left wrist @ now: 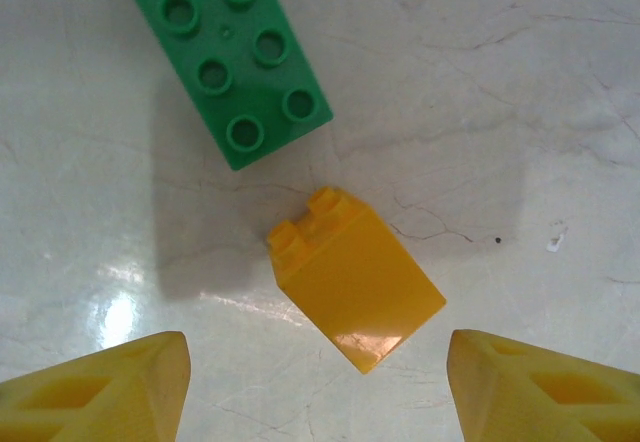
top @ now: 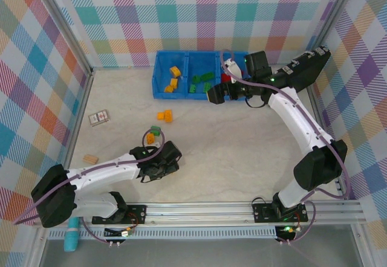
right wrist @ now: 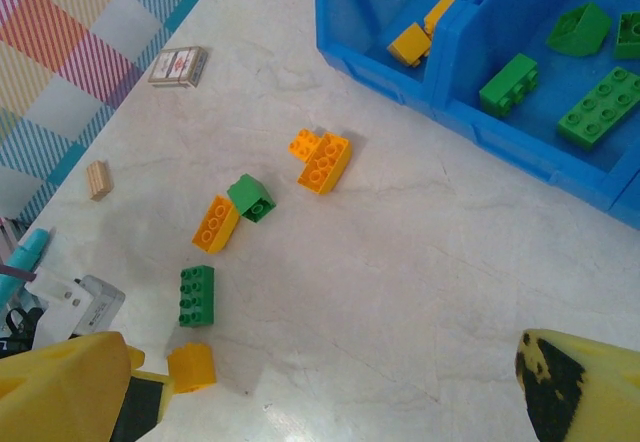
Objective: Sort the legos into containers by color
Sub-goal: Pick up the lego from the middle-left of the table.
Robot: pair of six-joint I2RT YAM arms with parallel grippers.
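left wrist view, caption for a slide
Open left gripper poised over a yellow-orange sloped lego, a green lego just beyond it on the table

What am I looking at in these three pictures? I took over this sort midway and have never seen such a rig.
Two robot arms are bolted at the near edge of a table. The overhead picture looks down from behind them. The other two come from a camera on each wrist, so the yellow shapes in their bottom corners are part of that arm. The left fingers stand open on either side of a yellow brick lying on the table, not touching it; a green brick lies beyond. The right fingers are open and empty, near the blue tray, which holds yellow bricks in one compartment and green ones in the next. More loose bricks, a small card and a wooden block lie on the table.
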